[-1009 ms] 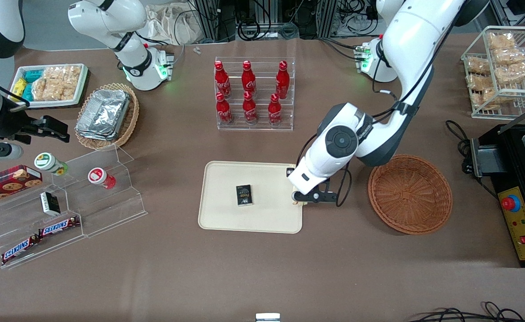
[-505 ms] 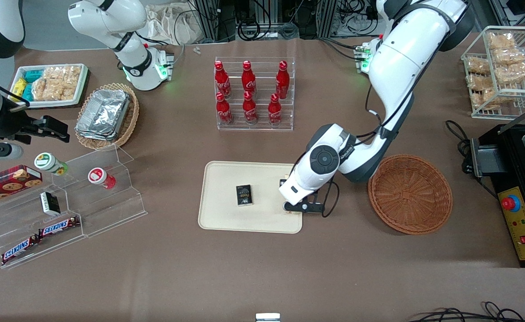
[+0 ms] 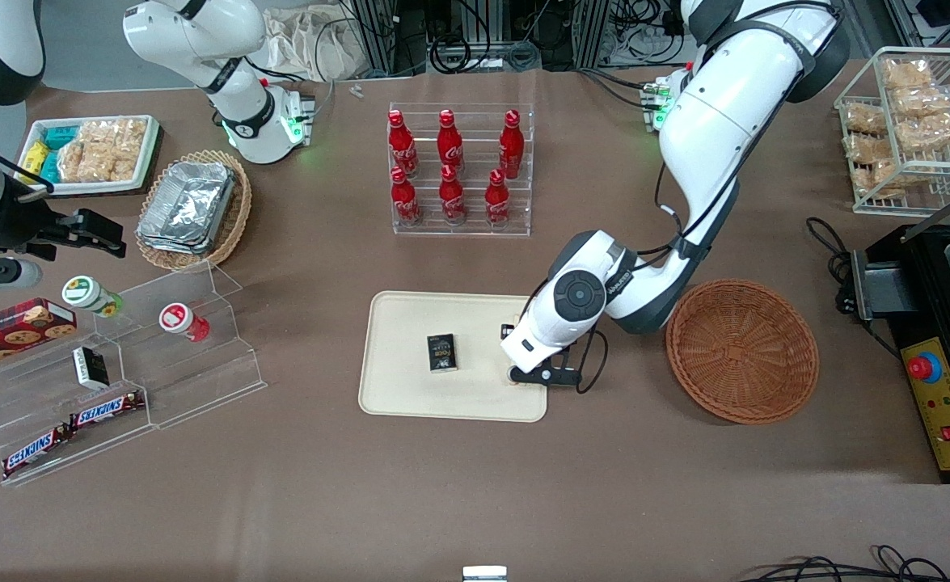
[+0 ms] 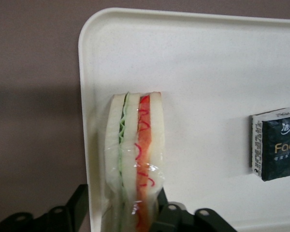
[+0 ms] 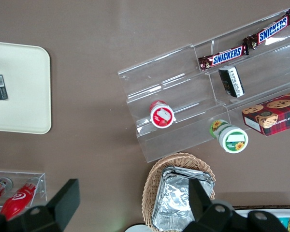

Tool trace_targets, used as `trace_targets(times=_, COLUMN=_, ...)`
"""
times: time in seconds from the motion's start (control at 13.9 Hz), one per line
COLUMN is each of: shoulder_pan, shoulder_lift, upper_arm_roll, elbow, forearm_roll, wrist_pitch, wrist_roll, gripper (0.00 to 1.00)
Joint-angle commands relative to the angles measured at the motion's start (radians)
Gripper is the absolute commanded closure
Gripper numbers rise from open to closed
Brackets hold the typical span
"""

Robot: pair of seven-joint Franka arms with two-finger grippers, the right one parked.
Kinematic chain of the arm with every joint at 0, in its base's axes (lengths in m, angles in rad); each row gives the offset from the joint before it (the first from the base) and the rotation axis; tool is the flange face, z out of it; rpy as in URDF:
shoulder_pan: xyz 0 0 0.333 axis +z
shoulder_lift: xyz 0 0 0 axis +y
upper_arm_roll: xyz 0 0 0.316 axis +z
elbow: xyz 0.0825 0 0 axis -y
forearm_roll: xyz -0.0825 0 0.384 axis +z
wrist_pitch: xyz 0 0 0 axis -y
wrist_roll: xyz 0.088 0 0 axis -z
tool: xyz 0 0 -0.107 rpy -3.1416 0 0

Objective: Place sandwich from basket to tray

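You see the plastic-wrapped triangular white-bread sandwich [image 4: 134, 159] on the flat cream rectangular tray [image 3: 410, 396], near its rim toward the round reddish-brown wicker basket [image 3: 741, 350], with the gripper [image 3: 523, 376] above it. A small dark tissue packet [image 3: 441, 353] lies mid-tray.

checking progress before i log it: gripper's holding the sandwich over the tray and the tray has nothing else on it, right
Not quite. The gripper has let go of the sandwich on the tray, near the rim closest to the basket. And the tray is not otherwise bare: a small dark packet lies on it, as the front and left wrist views both show.
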Motion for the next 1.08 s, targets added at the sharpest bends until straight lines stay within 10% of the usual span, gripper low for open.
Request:
trace_targets(times=0.0, shoulder_pan=-0.006, shoulder_lift=0.004, upper_arm_roll=0.006, elbow=0.034, forearm_roll=0.021, wrist_pitch=-0.018, wrist_roll=-0.035, gripper=0.01)
trace_targets(times=1.01, shoulder_pan=0.339, shoulder_lift=-0.487, upper_arm_roll=0.022, elbow=0.020, forearm_roll=0.042, wrist_pitch=-0.619, wrist_roll=0.237, gripper=0.01)
